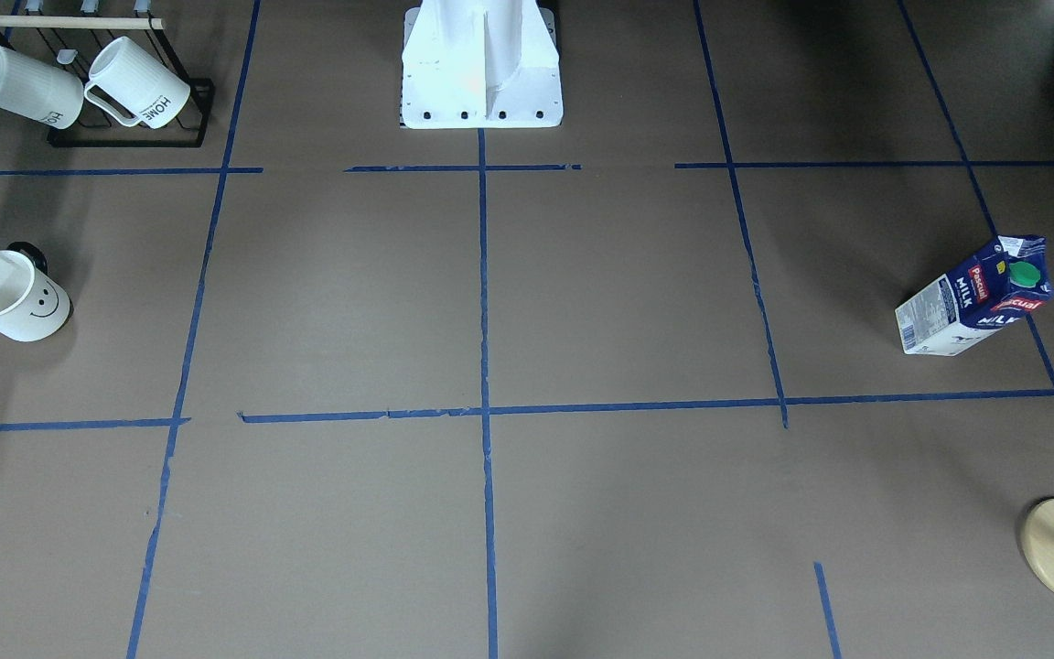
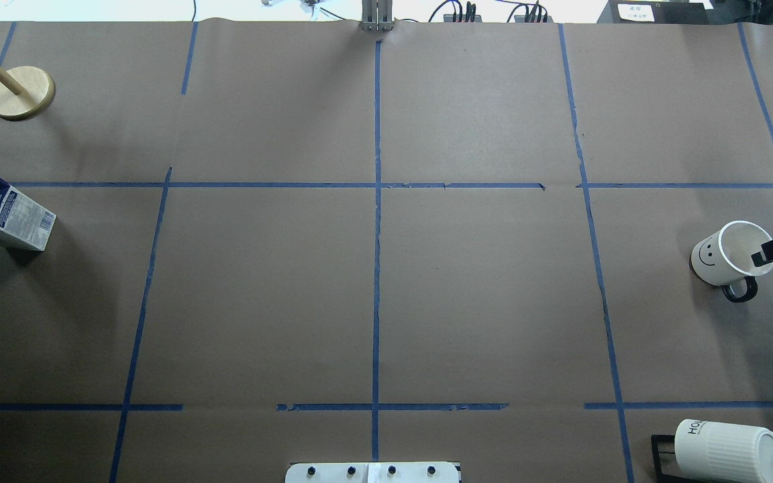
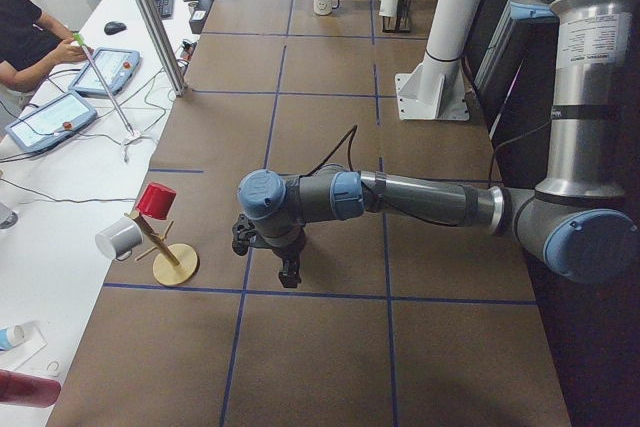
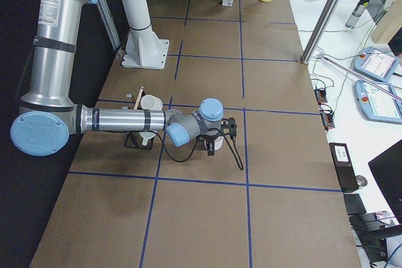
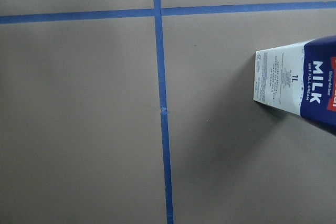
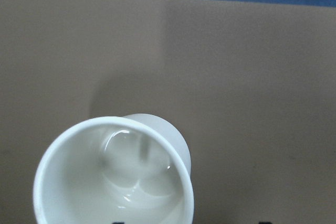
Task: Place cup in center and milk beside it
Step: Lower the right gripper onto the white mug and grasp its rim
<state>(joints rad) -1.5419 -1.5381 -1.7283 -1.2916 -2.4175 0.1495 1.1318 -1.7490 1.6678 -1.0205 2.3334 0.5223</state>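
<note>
The cup (image 1: 13, 300), a white mug with a smiley face and a black handle, stands upright at the table's right end (image 2: 729, 253). My right gripper (image 2: 765, 257) hangs over it. In the right wrist view the cup (image 6: 113, 177) fills the lower left. There the jaws stand apart at the bottom edge, one over the cup's inside and one outside its wall, so the gripper is open. The milk (image 1: 975, 297) stands upright at the left end (image 2: 1, 211). It also shows in the left wrist view (image 5: 302, 82). My left gripper (image 3: 288, 269) points down near it; it is open.
A black rack with two ribbed "HOME" mugs (image 1: 88, 87) stands near the cup, towards the robot (image 2: 729, 449). A wooden mug tree (image 2: 21, 90) stands beyond the milk. The white robot base (image 1: 481, 73) is at the middle of the near edge. Blue tape lines grid the table.
</note>
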